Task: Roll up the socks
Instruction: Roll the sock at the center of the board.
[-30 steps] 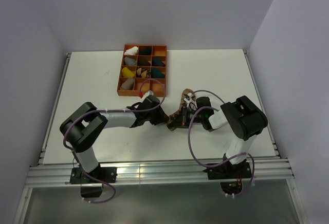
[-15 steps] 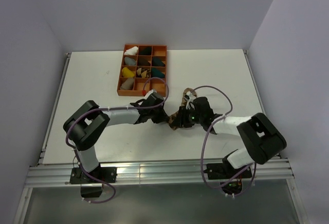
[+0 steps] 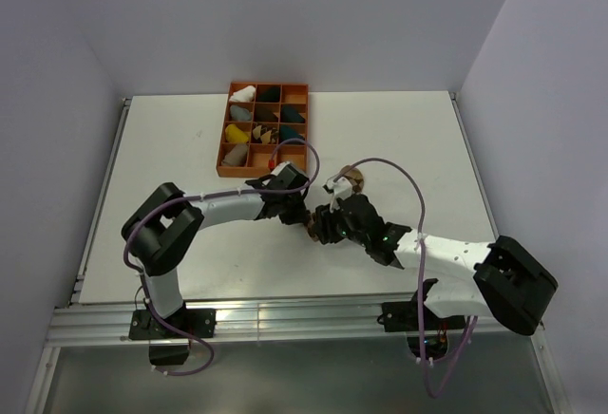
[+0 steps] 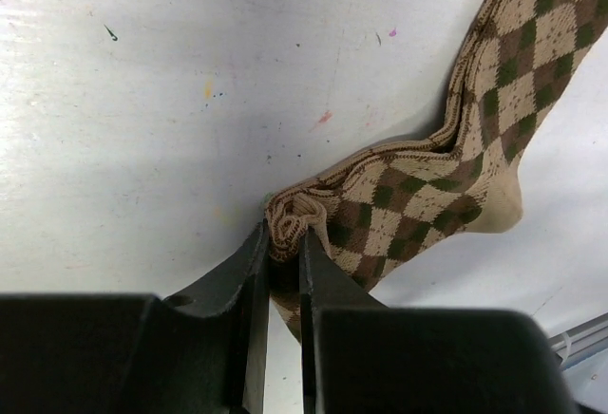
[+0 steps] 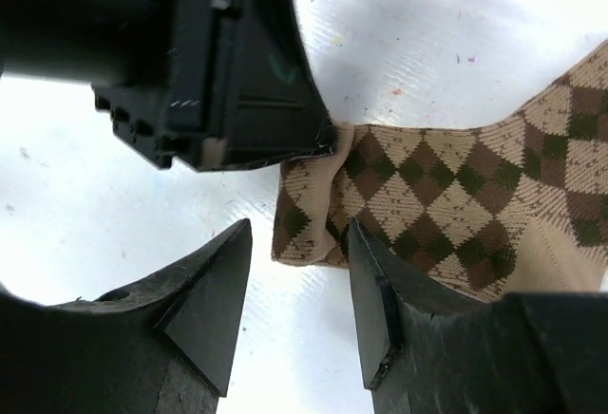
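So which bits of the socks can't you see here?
- Top view: the arms cover most of the argyle sock.
- Left wrist view: the left hand hides the pinched tip, and the far end runs off the top-right edge.
- Plain sock: not clearly seen in any view.
- Tray bundles: too small in the top view.

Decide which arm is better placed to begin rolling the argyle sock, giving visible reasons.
Left, probably: the left jaws pinch the argyle sock's bunched end, ready to roll; the right jaws stand open over it, gripping nothing.
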Action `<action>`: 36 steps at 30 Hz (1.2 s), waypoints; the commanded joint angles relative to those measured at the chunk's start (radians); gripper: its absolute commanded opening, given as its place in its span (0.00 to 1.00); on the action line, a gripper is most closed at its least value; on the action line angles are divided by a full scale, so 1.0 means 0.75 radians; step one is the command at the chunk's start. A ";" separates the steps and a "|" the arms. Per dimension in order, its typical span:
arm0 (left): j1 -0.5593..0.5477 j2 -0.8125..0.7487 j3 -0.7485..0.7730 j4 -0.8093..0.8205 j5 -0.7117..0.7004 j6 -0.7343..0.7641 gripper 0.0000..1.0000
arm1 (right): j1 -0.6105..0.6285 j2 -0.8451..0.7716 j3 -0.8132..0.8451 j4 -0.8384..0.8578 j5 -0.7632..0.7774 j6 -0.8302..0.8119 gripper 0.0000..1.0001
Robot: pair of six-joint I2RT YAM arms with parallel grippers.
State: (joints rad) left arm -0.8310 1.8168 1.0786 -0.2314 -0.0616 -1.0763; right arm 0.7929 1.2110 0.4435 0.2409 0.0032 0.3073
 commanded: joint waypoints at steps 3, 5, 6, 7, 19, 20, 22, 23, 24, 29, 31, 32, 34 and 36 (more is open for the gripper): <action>-0.007 0.054 0.063 -0.121 -0.039 0.067 0.00 | 0.111 0.038 0.047 0.031 0.182 -0.127 0.53; -0.007 0.057 0.073 -0.123 -0.032 0.069 0.00 | 0.159 0.068 0.053 0.029 0.216 -0.140 0.53; -0.005 0.055 0.071 -0.119 -0.030 0.067 0.00 | 0.176 0.077 0.053 0.035 0.247 -0.144 0.53; -0.007 0.054 0.073 -0.117 -0.028 0.065 0.00 | 0.190 0.087 0.055 0.041 0.257 -0.144 0.53; -0.005 0.061 0.067 -0.123 -0.008 0.061 0.00 | 0.289 0.336 0.151 0.035 0.454 -0.136 0.51; -0.005 0.061 0.065 -0.117 -0.006 0.057 0.00 | 0.289 0.345 0.163 0.027 0.472 -0.132 0.47; -0.005 0.059 0.061 -0.115 -0.008 0.053 0.01 | 0.291 0.361 0.165 0.022 0.491 -0.117 0.40; -0.005 0.046 0.057 -0.101 -0.010 0.048 0.01 | 0.291 0.359 0.163 0.020 0.487 -0.103 0.35; -0.005 0.040 0.037 -0.090 -0.020 0.042 0.04 | 0.289 0.353 0.159 0.026 0.480 -0.103 0.23; 0.038 -0.045 -0.039 -0.027 -0.036 -0.007 0.15 | 0.232 0.328 0.141 0.051 0.317 -0.044 0.00; 0.055 -0.080 -0.084 0.012 -0.041 -0.017 0.23 | 0.191 0.314 0.119 0.084 0.178 -0.015 0.00; 0.069 -0.117 -0.100 0.024 -0.045 -0.031 0.30 | 0.140 0.306 0.110 0.096 0.125 0.019 0.00; 0.079 -0.154 -0.149 0.081 -0.047 -0.042 0.44 | 0.080 0.294 0.084 0.135 -0.047 0.056 0.00; 0.083 -0.193 -0.190 0.128 -0.043 -0.058 0.54 | -0.012 0.298 0.063 0.178 -0.204 0.112 0.00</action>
State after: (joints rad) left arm -0.7788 1.7370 0.9741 -0.1936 -0.0685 -1.0985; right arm 0.8558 1.4658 0.5190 0.2985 0.0551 0.3134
